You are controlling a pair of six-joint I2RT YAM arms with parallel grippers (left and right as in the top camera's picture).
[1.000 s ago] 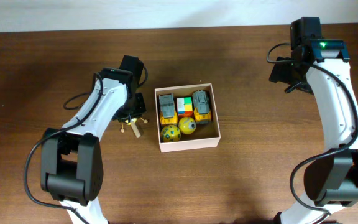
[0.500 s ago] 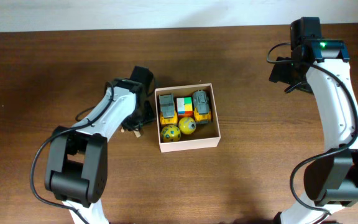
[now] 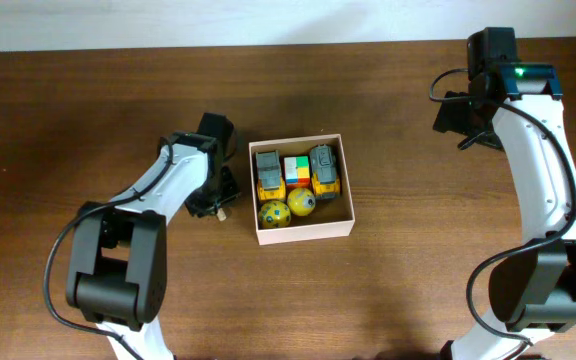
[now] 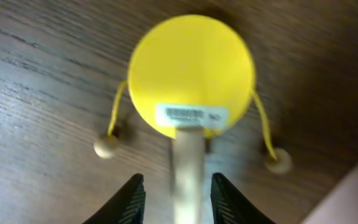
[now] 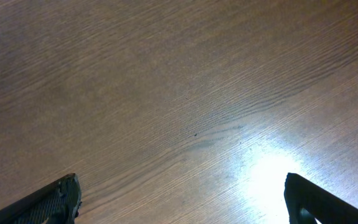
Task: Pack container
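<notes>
Container (image 3: 303, 232) holds two trucks (image 3: 269, 172), two balls (image 3: 274, 213), one cube (image 3: 297, 171).

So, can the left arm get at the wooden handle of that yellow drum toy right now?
Probably yes. The left gripper is open with a finger on either side of the wooden handle, and nothing lies over it. The container wall sits close by but looks clear of the fingers.
</notes>
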